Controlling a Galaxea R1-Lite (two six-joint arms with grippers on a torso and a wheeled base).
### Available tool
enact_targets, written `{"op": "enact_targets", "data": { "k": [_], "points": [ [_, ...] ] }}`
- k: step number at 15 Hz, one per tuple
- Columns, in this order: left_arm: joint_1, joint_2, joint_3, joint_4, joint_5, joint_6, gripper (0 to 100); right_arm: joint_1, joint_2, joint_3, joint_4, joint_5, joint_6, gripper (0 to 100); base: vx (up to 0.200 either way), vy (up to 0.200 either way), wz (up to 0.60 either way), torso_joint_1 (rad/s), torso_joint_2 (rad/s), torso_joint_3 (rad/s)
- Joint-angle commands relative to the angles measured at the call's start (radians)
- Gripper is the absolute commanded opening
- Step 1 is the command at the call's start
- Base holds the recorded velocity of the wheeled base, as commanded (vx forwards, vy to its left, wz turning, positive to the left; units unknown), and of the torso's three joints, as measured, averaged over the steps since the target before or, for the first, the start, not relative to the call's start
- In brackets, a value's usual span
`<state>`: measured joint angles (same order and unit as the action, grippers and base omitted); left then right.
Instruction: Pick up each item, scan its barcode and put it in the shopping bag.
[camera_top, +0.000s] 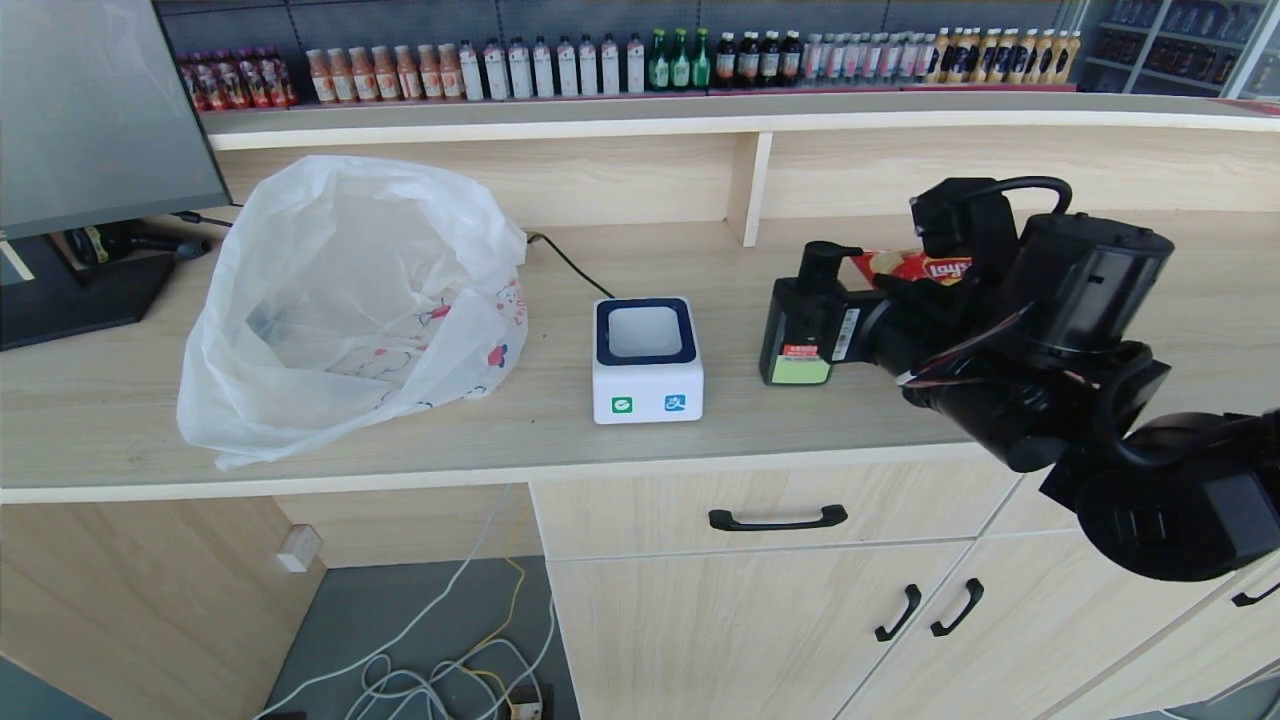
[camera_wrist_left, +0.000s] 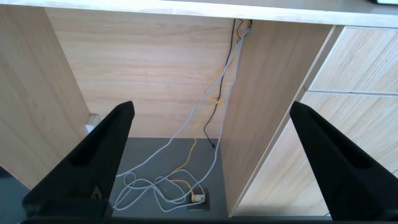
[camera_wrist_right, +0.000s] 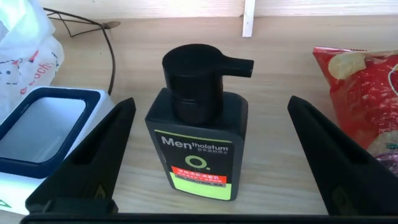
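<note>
Fingers (camera_wrist_right: 87, 168) of the right gripper (camera_wrist_right: 211, 106) stand wide apart, one on each side of the black pump bottle (camera_wrist_right: 198, 155), with bare wood showing in both gaps, so they hold nothing; the fingertips seem to reach about level with the bottle's body, though the angle makes that hard to judge; the bottle stands upright on the counter (camera_top: 120, 410), its spout turned toward the red chip bag (camera_wrist_right: 367, 99) lying just beside it; on its other side, near but apart, sits the white scanner (camera_top: 647, 360) with a blue-rimmed window, between the bottle and the shopping bag (camera_top: 340, 290), which slumps on the counter with its mouth open; a monitor (camera_top: 90, 110) stands beyond the bag at the counter's left end; the left gripper (camera_wrist_left: 212, 109) is held out in front of the counter, about level with its top, its fingers (camera_wrist_left: 93, 162) likewise spread wide and empty, facing an open bay where cables (camera_wrist_left: 168, 180) trail to the floor.
</note>
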<state>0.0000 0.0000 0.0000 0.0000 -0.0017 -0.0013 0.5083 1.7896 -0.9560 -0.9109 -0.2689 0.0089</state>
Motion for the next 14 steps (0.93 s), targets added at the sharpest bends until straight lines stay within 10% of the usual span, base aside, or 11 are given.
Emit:
{"op": "enact_targets", "data": {
  "k": [1, 14],
  "points": [
    [0.000, 0.000, 0.000, 0.000, 0.000, 0.000, 100, -0.011, 0.021, -0.010, 0.000, 0.000, 0.000, 100, 0.000, 0.000, 0.00, 0.000, 0.00, 0.000],
    [0.000, 0.000, 0.000, 0.000, 0.000, 0.000, 100, -0.025, 0.085, -0.052, -0.002, -0.019, -0.015, 100, 0.000, 0.000, 0.00, 0.000, 0.00, 0.000]
  ]
}}
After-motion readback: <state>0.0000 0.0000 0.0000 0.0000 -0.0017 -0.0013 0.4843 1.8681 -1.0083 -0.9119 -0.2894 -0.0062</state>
